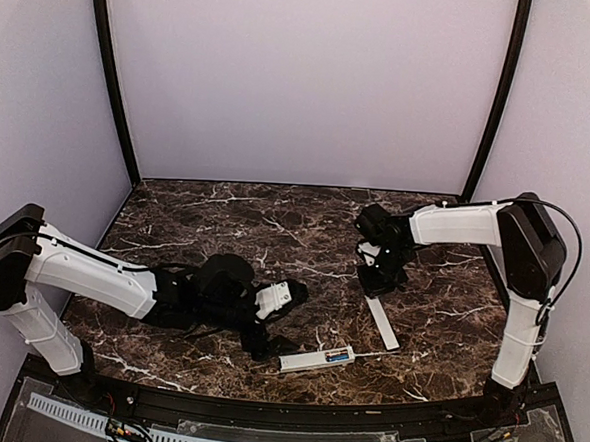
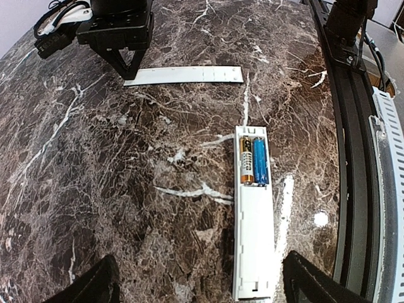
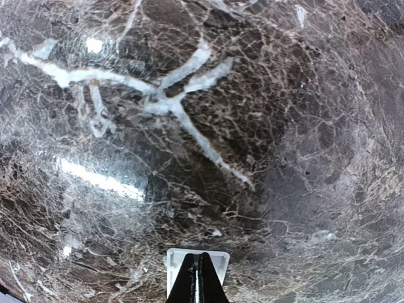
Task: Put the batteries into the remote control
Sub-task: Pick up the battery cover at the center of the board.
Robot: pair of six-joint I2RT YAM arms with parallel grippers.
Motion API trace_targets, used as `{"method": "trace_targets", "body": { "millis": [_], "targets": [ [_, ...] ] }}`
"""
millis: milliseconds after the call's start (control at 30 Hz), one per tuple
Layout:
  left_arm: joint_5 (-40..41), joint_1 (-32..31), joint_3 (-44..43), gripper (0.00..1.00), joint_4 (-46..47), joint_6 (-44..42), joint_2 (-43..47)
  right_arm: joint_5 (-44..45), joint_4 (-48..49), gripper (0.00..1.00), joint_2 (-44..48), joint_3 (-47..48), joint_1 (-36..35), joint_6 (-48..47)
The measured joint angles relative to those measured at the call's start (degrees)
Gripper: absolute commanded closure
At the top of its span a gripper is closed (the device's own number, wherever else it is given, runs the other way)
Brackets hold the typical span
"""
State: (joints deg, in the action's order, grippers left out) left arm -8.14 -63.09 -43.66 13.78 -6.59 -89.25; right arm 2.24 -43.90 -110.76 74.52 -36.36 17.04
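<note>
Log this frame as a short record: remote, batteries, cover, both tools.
target: slim white rectangular plastic remote control, flat on dark marble table, compartment open
load: two small cylindrical batteries, one blue, one gold, side by side in the compartment
loose part: flat grey-white cover strip, lying apart from the remote
left tool: open, above the remote
right tool: shut, tips at the cover strip's end

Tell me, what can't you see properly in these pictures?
Right wrist view: most of the cover strip is cut off by the bottom edge.
Same view: the shut right end effector covers the contact spot, so it is unclear whether it pinches the strip or only touches it.
Left wrist view: the remote control lies compartment up, so its underside is hidden.
Top view: the batteries are too small to read their labels.
</note>
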Motion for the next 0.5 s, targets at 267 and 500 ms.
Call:
{"method": "trace_targets", "body": {
  "millis": [267,500],
  "targets": [
    [0.0,0.0,0.0,0.11,0.3,0.0,0.0,0.1,1.5,1.0,0.8,-1.3,0.0,0.0],
    [0.0,0.5,0.3,0.11,0.9,0.6,0.2,-2.2,2.1,1.0,3.3,-3.5,0.0,-0.7]
  ]
}}
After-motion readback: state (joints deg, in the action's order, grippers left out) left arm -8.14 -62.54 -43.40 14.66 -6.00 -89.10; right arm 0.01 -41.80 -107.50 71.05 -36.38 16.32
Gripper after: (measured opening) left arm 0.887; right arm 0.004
